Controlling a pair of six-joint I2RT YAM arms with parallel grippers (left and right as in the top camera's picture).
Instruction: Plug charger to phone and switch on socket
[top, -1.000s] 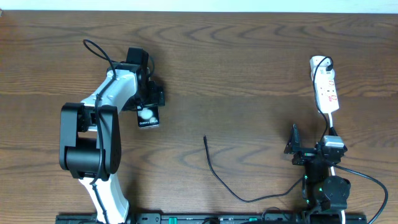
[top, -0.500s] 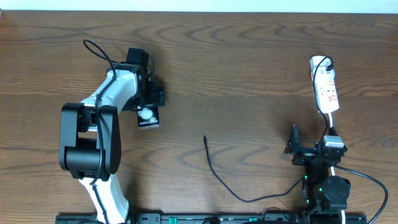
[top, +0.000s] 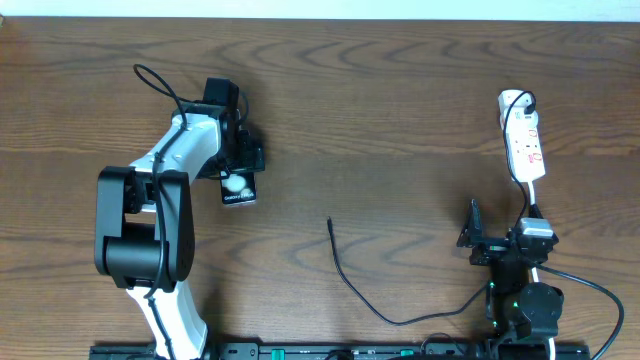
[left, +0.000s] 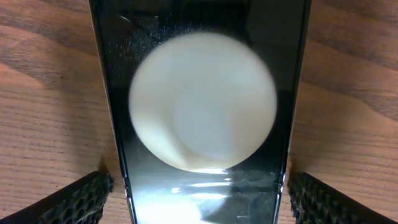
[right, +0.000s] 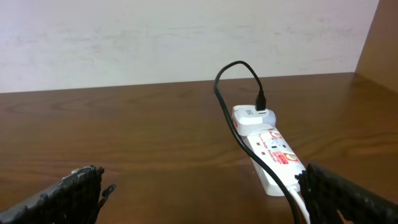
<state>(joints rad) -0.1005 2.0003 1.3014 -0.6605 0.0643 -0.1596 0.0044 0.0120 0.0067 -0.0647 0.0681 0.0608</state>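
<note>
- Lying on the brown wooden table (top: 400, 100), the task's things are well apart.
- Left gripper (left: 199, 196) — its fingers (left: 74, 202) straddle both long edges of the phone (top: 238, 190), at the table's left.
- Right gripper (right: 202, 186) — wide open, empty.
- Charger (top: 337, 262): loose tip near the middle.
- Socket (top: 525, 145): far right.

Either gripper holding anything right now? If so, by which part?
Right gripper: nothing, jaws wide open. Left gripper straddles the phone across its two long edges; the fingers do not actually clamp it.
</note>
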